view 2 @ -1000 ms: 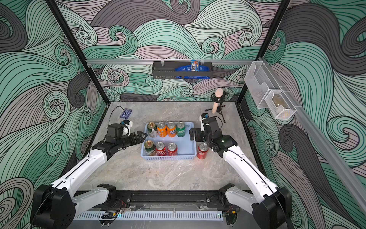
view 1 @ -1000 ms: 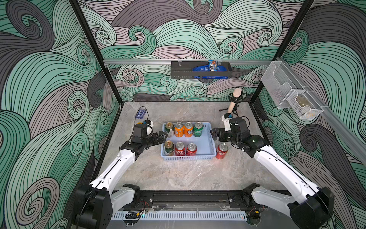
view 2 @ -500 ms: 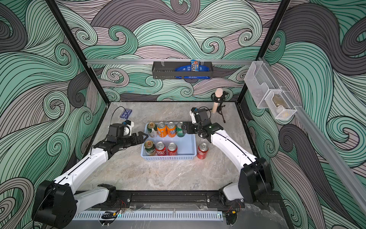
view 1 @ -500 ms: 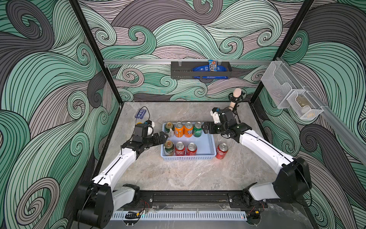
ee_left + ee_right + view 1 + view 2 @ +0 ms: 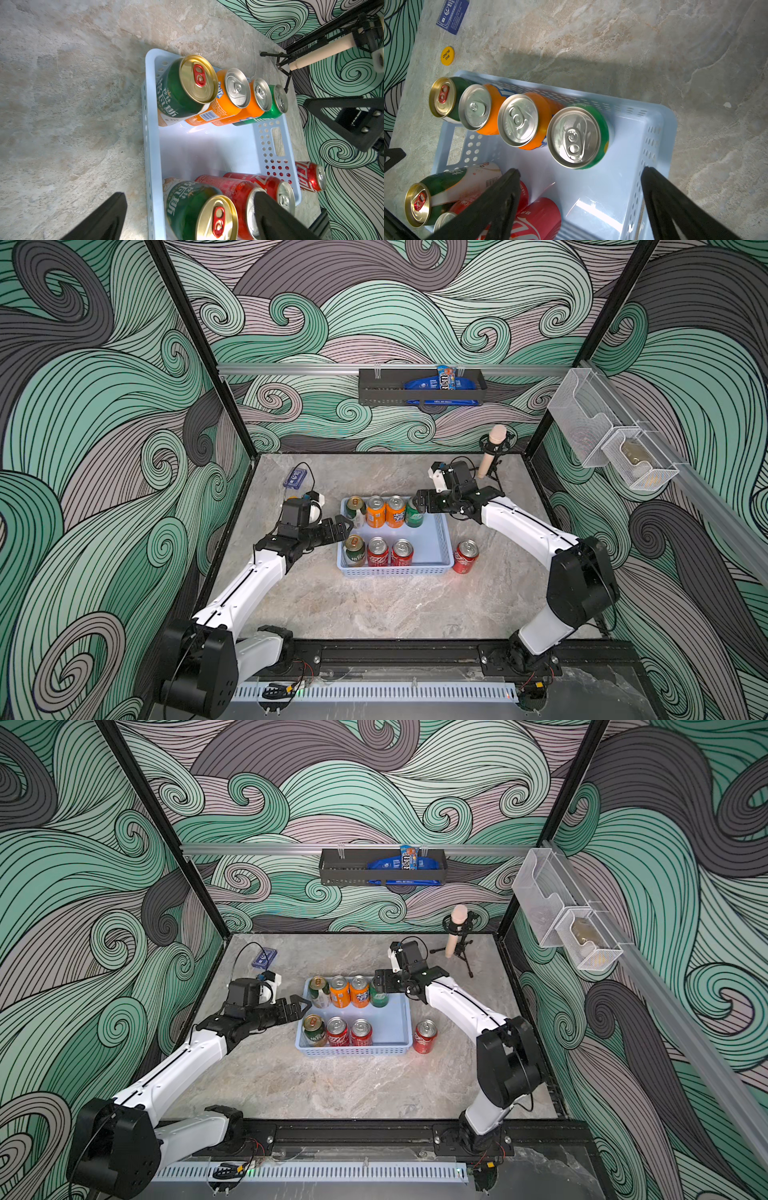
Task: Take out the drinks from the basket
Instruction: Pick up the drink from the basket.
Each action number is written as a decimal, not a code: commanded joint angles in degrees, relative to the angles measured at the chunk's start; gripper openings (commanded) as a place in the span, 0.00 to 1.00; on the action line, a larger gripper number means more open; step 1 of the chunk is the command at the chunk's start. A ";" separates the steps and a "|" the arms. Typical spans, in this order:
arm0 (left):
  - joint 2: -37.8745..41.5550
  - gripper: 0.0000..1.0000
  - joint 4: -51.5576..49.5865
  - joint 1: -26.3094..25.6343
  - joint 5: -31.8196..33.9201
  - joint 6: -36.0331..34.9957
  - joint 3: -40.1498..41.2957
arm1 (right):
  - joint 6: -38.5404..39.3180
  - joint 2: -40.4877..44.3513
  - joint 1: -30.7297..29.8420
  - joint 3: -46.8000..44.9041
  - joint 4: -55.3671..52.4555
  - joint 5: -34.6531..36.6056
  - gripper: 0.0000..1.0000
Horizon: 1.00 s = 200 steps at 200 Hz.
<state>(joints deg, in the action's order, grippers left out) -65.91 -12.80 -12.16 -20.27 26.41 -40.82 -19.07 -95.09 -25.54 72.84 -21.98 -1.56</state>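
Over the far row of the light-blue basket (image 5: 395, 571), the right gripper (image 5: 420, 505) hangs wide open at the bright green can (image 5: 575, 137), the reachable end one; left gripper (image 5: 347, 526) also wide; one red can (image 5: 465, 556) already stands outside

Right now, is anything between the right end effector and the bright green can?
Nothing visible: the open right end effector faces the bright green can, only bare basket floor between. An orange can stands close beside it.
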 commanded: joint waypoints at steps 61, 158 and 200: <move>0.67 0.98 -1.53 -0.14 0.58 -2.32 -2.50 | 1.22 -6.98 -1.57 4.36 0.43 3.21 0.90; 0.23 0.98 -0.99 -0.14 0.06 -1.80 -2.43 | 1.23 -12.11 -2.98 5.65 0.53 6.48 0.90; 0.20 0.98 -0.92 -0.14 0.06 -1.73 -2.38 | 0.79 -13.00 -3.38 5.26 0.90 7.76 0.88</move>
<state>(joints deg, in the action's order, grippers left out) -65.89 -13.30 -12.16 -20.12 25.47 -41.30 -18.26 -106.10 -28.27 77.41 -21.43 4.86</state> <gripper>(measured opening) 0.982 0.886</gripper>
